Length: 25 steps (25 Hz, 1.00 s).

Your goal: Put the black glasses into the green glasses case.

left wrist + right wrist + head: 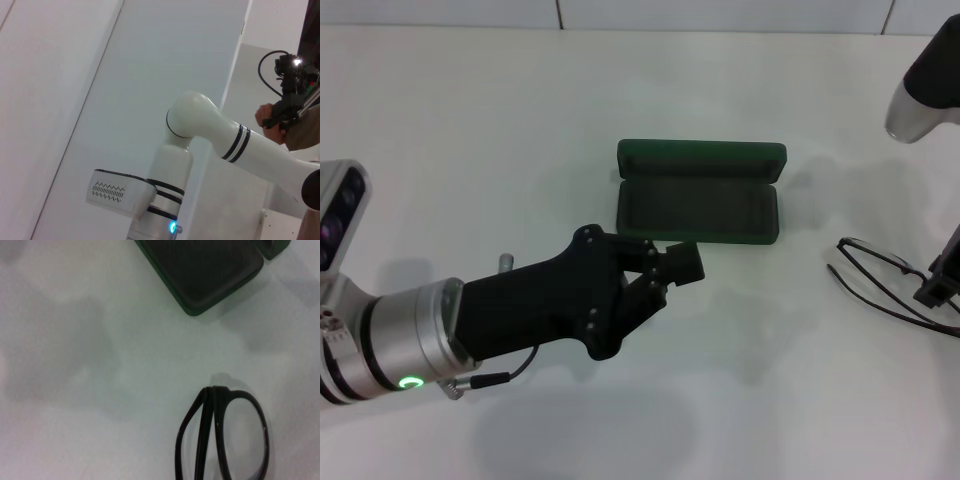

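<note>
Open green glasses case [698, 195] on table [470, 150]; left gripper [675, 262], clenched and empty, just before it; black glasses [880, 275] beside right gripper [942, 275], whose grip cannot be told.

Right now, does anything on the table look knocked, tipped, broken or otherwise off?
Nothing stands out. The case lies open and flat on the table, lining up, nothing in it. The glasses lie folded to its right, apart from it, frame seemingly intact. The left tool hangs by the case's front edge; the right tool is beside the glasses.
</note>
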Available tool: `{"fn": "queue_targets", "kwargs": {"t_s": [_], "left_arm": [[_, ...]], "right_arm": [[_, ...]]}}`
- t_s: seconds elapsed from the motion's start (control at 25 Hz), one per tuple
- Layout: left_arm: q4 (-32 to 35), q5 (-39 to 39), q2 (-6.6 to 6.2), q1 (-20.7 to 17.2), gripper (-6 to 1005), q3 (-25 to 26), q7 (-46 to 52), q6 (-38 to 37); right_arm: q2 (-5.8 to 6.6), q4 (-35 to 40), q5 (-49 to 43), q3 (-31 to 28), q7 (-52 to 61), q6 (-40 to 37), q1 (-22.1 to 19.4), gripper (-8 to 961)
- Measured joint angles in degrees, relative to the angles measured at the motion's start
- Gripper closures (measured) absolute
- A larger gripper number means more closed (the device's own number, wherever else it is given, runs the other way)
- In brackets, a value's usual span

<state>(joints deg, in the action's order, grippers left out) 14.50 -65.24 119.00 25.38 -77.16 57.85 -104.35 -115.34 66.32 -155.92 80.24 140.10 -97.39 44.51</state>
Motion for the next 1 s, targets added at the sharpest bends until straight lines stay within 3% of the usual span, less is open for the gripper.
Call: {"fn": "queue_targets", "kwargs": {"t_s": [0.44, 0.72, 1.0], "left_arm": [[0.0, -0.28, 0.06, 0.26, 971, -0.01, 0.08, 1.26], [0.0, -0.41, 0.28, -0.25, 971, -0.01, -0.12, 1.35], [0.0, -0.42, 0.41, -0.7, 971, -0.01, -0.33, 1.35]], "right_arm": [[-0.4, -0.63, -0.46, 0.07, 0.35, 1.54, 0.95, 575], [-0.59, -4.83, -0.29, 0.3, 0.4, 3.68, 2.97, 574], [-0.67, -5.49, 0.14, 2.16, 0.35, 5.13, 3.14, 706]]}}
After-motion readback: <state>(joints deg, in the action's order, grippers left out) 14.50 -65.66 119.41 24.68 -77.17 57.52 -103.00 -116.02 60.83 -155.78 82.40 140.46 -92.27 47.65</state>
